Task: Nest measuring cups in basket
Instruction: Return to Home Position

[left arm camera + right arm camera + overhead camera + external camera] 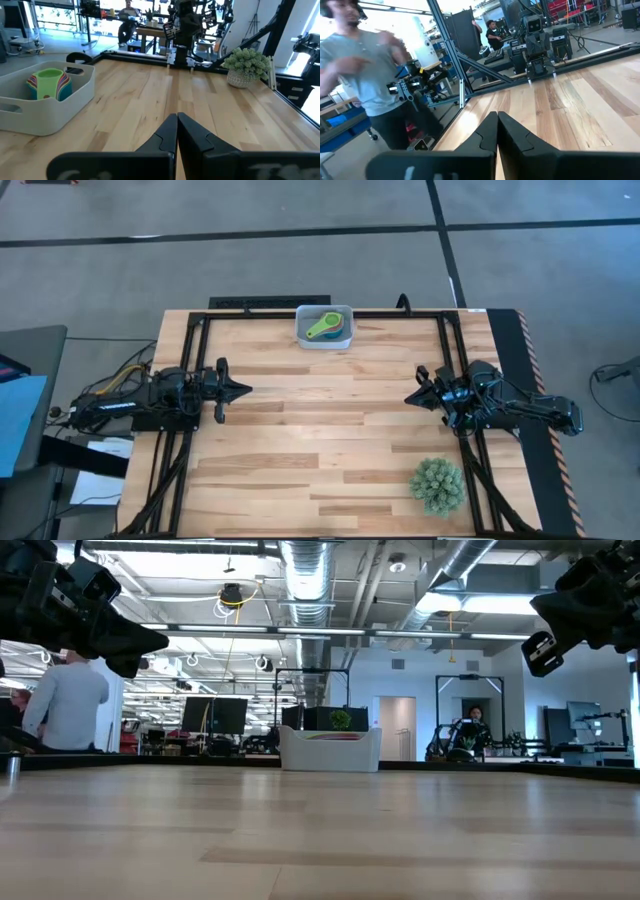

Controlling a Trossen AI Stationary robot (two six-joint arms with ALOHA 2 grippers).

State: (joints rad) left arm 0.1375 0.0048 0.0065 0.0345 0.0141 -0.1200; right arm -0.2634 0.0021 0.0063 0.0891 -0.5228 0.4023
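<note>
The pale grey basket (325,326) stands on its base at the table's far edge, near the middle; it also shows in the low view (330,749) and the left wrist view (45,95). The measuring cups (326,328) sit nested inside it, green one uppermost, with coloured rims showing around it (48,84). My left gripper (243,390) hovers shut above the table's left side, pointing right. My right gripper (409,398) hovers shut above the right side, pointing left. Both are far from the basket, and each shows shut in its own wrist view (176,120) (497,118).
A round spiky green plant (438,485) in a pale pot stands near the table's near right corner (245,65). Bare wood lies between the two grippers. A black frame (330,313) runs around the table. A person in a grey shirt (375,75) stands beyond the table's edge.
</note>
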